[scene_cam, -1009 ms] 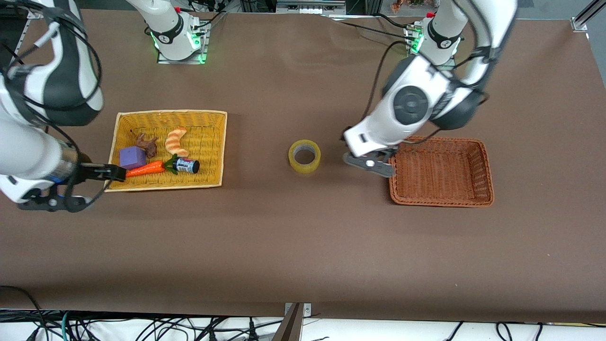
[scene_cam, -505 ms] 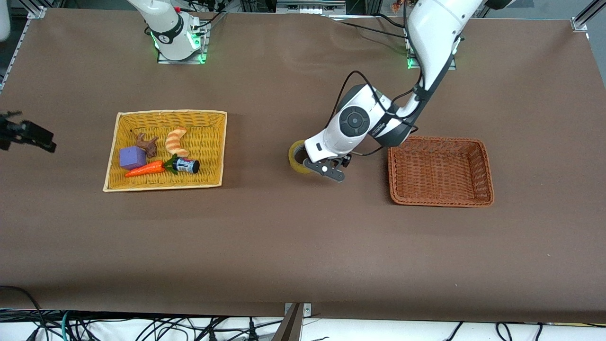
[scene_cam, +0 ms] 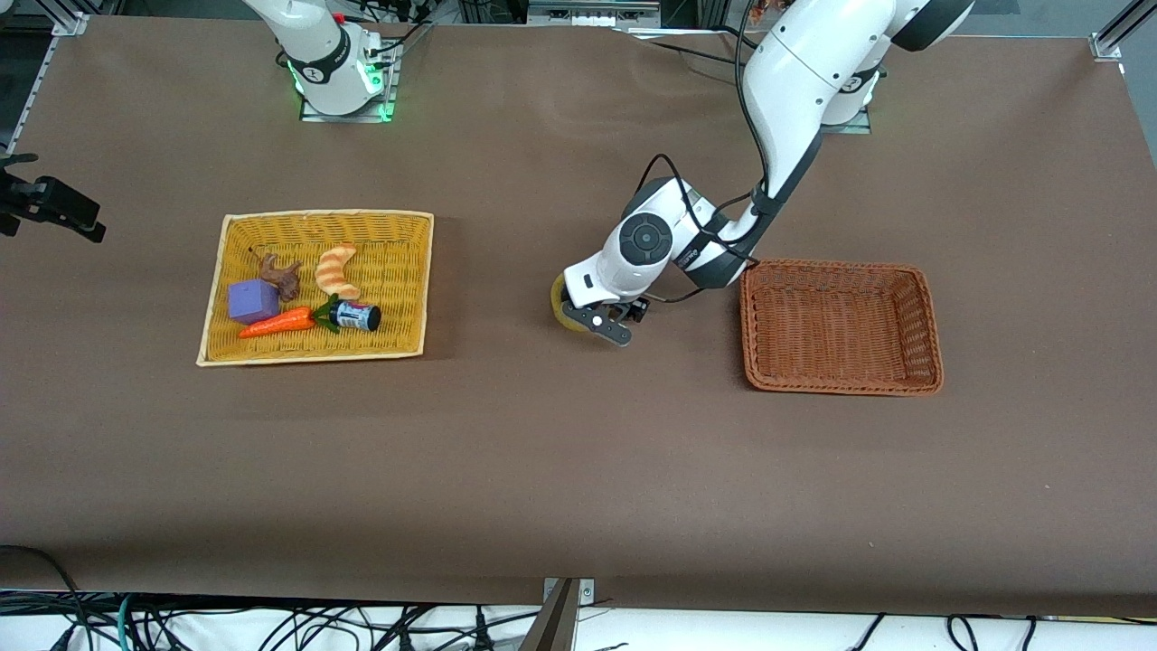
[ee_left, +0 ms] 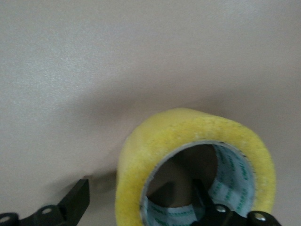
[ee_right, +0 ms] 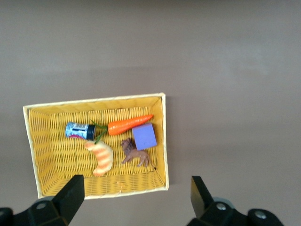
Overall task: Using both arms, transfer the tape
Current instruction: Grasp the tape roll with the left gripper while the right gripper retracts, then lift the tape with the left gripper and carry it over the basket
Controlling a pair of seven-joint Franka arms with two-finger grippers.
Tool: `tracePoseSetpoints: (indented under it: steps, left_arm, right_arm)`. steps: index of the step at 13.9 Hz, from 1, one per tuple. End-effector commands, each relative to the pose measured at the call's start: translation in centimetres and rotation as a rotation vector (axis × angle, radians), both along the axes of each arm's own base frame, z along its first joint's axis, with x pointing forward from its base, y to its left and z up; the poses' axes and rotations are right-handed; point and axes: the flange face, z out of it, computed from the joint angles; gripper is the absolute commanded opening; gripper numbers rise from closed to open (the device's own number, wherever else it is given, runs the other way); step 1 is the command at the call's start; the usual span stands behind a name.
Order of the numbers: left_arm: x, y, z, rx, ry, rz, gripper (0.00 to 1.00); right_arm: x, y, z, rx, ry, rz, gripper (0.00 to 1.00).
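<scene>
The tape (scene_cam: 559, 306), a yellowish roll with a pale core, lies flat mid-table between the two baskets, mostly covered by the left arm's hand. My left gripper (scene_cam: 604, 318) is down on it and open. In the left wrist view the tape (ee_left: 188, 132) is at the lower right. One finger (ee_left: 203, 197) is inside the core and the other finger (ee_left: 77, 201) is outside the roll, with a gap to its wall. My right gripper (scene_cam: 54, 206) is up at the right arm's end of the table, open and empty (ee_right: 136, 186), high above the yellow basket (ee_right: 160, 141).
The yellow basket (scene_cam: 398, 271) holds a croissant toy (scene_cam: 336, 269), a purple cube (scene_cam: 252, 300), a carrot (scene_cam: 276, 323), a small bottle (scene_cam: 356, 316) and a brown animal figure (scene_cam: 280, 274). An empty brown basket (scene_cam: 841, 325) sits beside the tape toward the left arm's end.
My left gripper moved from beside the brown basket over to the tape and came down around its wall. My right arm drew back to the edge of the front view.
</scene>
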Motion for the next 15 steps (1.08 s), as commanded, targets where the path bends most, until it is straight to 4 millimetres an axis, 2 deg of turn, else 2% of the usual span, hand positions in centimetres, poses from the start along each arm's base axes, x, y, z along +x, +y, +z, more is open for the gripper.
tracePoseSetpoints:
  steps: [1,4,7,8,10,13,15]
  left_arm:
    - [0.9,-0.1,0.7,0.005,-0.035,-0.021,0.0]
    - [1.3,0.2,1.6,0.006,-0.041,-0.016,0.0]
    - [1.9,1.4,5.3,0.063,-0.005,-0.023,0.0]
    - [2.6,2.6,6.9,0.079,0.002,-0.009,0.0]
    - [4.6,6.9,10.7,0.129,0.025,-0.014,0.0]
    - [8.2,15.0,15.8,0.14,0.028,-0.025,0.0]
    - [9.2,20.1,16.7,0.17,0.098,-0.058,0.0]
  right_arm:
    - [-1.7,0.1,0.3,0.029,0.005,0.054,1.0]
    - [-1.3,-0.1,-0.3,0.031,0.017,0.085,1.0]
    - [-0.5,-0.4,-0.7,0.032,0.036,0.082,1.0]
    - [-0.5,-0.4,-0.7,0.032,0.036,0.08,1.0]
    - [-0.2,-0.4,-1.3,0.033,0.047,0.08,1.0]
    - [-0.1,-0.7,-1.4,0.033,0.045,0.076,1.0]
    - [0.2,-0.5,-1.7,0.035,0.048,0.076,1.0]
